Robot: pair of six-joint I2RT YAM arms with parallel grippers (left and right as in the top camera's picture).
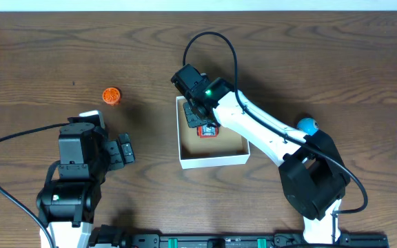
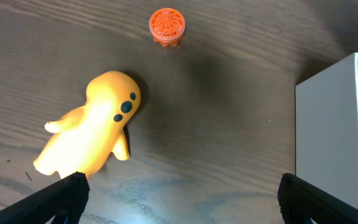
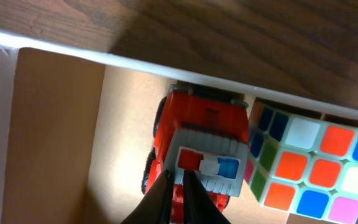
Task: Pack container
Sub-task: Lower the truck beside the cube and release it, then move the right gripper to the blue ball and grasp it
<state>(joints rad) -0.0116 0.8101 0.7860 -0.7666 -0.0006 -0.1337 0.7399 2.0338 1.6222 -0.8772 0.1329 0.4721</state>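
We record:
- Container (image 1: 212,161): white walls and brown floor, at the middle of the table (image 1: 33,55).
- In it, a red truck (image 3: 197,124) lies beside a cube (image 3: 309,168), touching it.
- Right gripper (image 3: 178,180): inside the container, fingers shut above the truck.
- Left gripper (image 2: 180,186): spread wide above the wood, near a yellow figure (image 2: 95,127) and an orange cap (image 2: 168,26).
- Blue ball (image 1: 308,125): right of the container.
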